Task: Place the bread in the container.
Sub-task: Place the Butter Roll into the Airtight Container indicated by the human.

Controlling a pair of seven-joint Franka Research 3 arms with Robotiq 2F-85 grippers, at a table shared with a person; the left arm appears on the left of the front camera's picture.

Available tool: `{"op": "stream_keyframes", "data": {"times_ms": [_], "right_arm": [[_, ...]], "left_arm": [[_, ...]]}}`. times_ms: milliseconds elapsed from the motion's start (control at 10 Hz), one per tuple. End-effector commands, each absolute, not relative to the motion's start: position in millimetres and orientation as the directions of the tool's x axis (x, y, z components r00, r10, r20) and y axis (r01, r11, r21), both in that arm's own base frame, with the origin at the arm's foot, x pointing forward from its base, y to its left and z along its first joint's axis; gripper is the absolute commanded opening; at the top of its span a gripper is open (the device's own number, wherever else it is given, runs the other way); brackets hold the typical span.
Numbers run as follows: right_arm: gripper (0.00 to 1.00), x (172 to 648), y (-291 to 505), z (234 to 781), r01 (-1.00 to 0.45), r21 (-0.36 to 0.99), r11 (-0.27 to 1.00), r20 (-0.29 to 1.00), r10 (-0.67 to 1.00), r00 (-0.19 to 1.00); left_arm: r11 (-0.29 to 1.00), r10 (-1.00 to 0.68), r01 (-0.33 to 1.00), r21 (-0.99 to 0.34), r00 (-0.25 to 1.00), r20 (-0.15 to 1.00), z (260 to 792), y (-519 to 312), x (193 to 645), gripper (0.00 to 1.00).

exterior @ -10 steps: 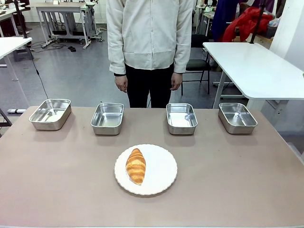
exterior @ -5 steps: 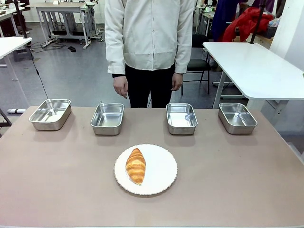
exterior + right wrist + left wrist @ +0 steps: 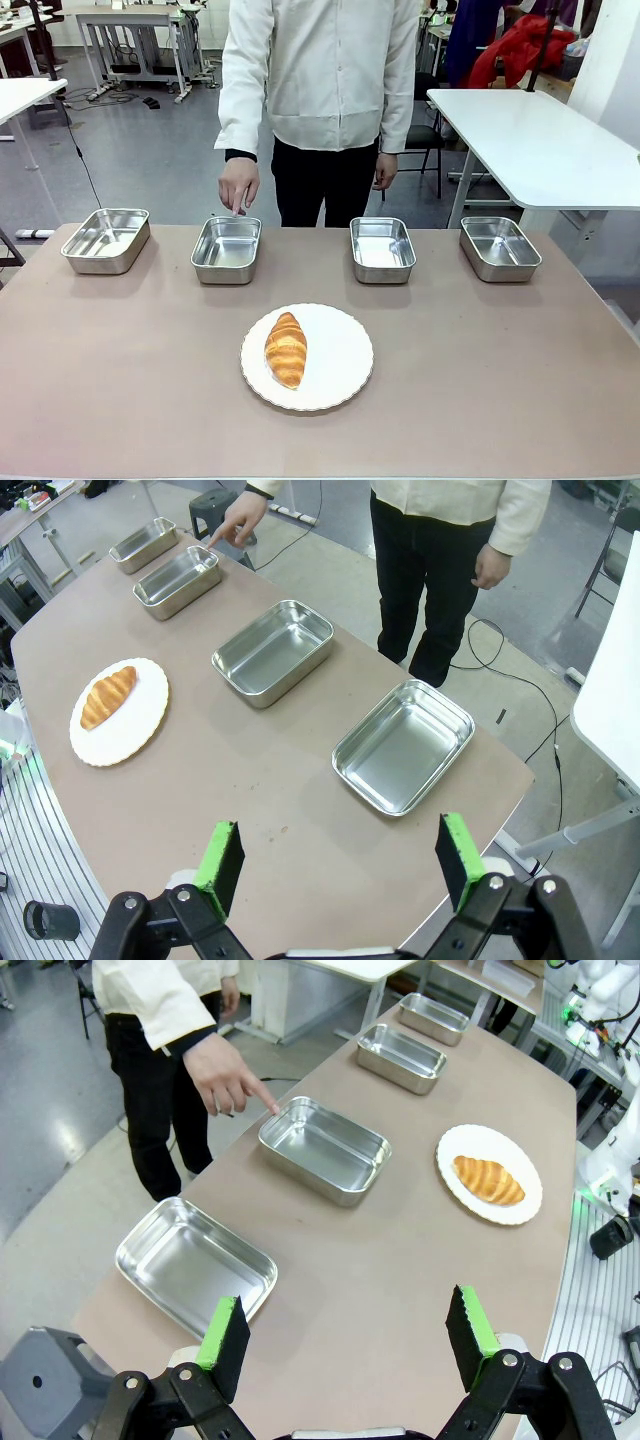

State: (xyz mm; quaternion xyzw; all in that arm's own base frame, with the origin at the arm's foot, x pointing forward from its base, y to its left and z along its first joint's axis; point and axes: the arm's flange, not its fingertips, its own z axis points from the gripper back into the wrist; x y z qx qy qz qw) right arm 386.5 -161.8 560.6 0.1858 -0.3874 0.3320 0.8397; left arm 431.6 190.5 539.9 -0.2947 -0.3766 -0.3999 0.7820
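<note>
I judge nothing done yet: my left claw (image 3: 345,1320) and right claw (image 3: 340,845) both hang spread and empty, the bread (image 3: 286,348) lies untouched on the white plate (image 3: 345,362) mid-counter (image 3: 120,380), and beyond it a person's hand (image 3: 238,186) points at the container (image 3: 227,248), second from left in the far row.

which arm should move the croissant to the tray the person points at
Probably the left. The hand points at the tray second from the robot's left, and the croissant lies on the plate's left half. In the right wrist view two other trays lie nearer. The left end effector is open.
</note>
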Motion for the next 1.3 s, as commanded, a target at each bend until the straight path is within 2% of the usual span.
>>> {"op": "stream_keyframes", "data": {"times_ms": [0, 1200], "right_arm": [[1.00, 389.0, -162.1, 561.7, -0.713, 0.044, 0.700, 0.790, 0.412, 0.454], [1.00, 389.0, -162.1, 561.7, -0.713, 0.044, 0.700, 0.790, 0.412, 0.454]], "left_arm": [[0.502, -0.403, 0.852, -0.150, 0.384, 0.831, 541.6, 190.4, 430.0, 1.00], [0.502, -0.403, 0.852, -0.150, 0.384, 0.831, 541.6, 190.4, 430.0, 1.00]]}}
